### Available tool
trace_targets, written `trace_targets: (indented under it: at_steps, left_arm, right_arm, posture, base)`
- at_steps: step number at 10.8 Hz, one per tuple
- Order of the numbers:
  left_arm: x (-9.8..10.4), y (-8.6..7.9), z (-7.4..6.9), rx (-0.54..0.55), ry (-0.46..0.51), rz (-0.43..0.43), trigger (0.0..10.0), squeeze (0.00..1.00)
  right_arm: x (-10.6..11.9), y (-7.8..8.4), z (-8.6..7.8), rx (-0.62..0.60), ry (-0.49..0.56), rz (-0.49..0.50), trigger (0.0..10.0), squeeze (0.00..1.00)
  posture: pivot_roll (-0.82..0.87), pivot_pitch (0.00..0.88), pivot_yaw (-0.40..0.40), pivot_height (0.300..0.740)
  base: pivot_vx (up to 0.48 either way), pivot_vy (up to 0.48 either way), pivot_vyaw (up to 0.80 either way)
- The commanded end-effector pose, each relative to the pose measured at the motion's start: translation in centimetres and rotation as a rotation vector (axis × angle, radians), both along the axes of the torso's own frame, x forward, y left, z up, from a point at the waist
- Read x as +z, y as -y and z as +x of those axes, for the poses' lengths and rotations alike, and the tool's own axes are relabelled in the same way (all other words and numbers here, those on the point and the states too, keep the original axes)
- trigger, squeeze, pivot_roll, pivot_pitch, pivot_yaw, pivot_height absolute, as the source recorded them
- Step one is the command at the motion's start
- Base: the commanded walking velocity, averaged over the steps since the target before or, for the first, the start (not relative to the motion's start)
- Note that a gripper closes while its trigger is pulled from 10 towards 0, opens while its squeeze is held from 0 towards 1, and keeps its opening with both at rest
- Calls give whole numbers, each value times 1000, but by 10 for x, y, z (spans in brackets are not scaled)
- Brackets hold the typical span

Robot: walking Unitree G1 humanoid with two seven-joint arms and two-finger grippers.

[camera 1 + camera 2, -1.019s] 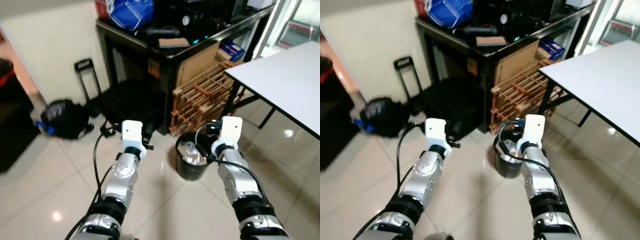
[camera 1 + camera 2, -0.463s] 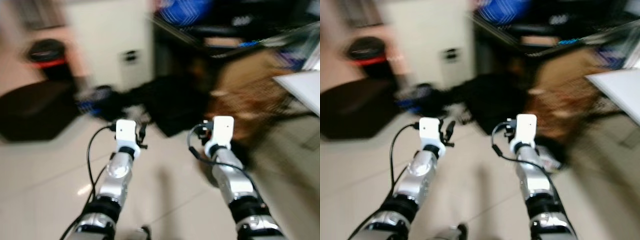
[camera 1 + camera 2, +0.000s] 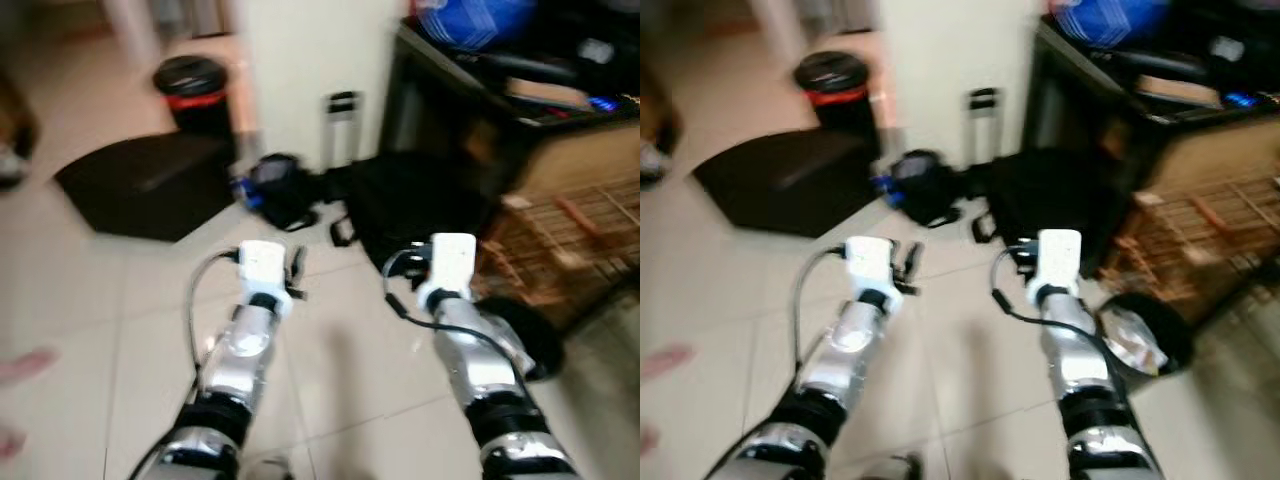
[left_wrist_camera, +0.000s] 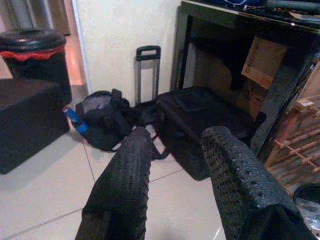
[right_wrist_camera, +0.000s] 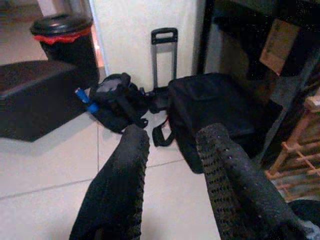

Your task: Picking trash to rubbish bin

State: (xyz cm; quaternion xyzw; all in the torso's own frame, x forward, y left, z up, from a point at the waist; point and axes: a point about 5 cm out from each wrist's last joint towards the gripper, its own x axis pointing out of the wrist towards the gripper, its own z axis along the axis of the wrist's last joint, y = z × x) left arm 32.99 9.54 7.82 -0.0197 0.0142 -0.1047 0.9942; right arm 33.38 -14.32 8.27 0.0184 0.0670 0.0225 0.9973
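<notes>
two empty grippers over the floor, bins off to the sides

the head pictures are blurry, and no writing or brand can be read on anything.

the left gripper (image 4: pixel 175 190) is held out over the pale tile floor (image 3: pixel 120 320) in the lower middle of the frame. its two black fingers (image 4: pixel 125 185) are spread apart with nothing between them. the right gripper (image 5: pixel 172 185) is held out next to it, a little to the right. its fingers (image 5: pixel 122 185) are spread apart too, and they hold nothing.

a small black rubbish bin (image 3: pixel 1145 335) sits on the floor at the lower right of the frame, just beside the right arm. crumpled pale trash (image 3: pixel 1130 340) lies inside it. the bin is ahead of the fingers, off to the right.

a taller black bin with a red band (image 3: pixel 195 90) stands at the upper left, well apart from both grippers.

straight ahead of the fingers, near the wall, lie a small dark bag (image 4: pixel 102 117) with something blue on it and a bigger black bag (image 4: pixel 200 122) with a pull handle (image 4: pixel 148 70). a low dark box (image 3: pixel 145 185) sits at the left. a dark shelf (image 3: pixel 520 90) with a blue bag (image 3: pixel 475 20) on top is at the upper right, and a wooden rack (image 3: pixel 570 240) stands below it.
</notes>
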Motion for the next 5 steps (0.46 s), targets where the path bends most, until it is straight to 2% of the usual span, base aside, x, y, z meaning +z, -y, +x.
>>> trace_targets:
  at_steps: [1,5]
  left_arm:
    - [-2,-9,0,25,-1,19,10000,0]
    - [0,-9,1,25,5,10,10000,0]
  right_arm:
    - [-1,-6,-1,14,-11,8,10000,0]
    - [0,-8,1,17,-6,11,10000,0]
  posture:
    - [-18,88,-4,740]
    - [-18,82,2,740]
  base:
    - [0,0,800]
    - [0,0,800]
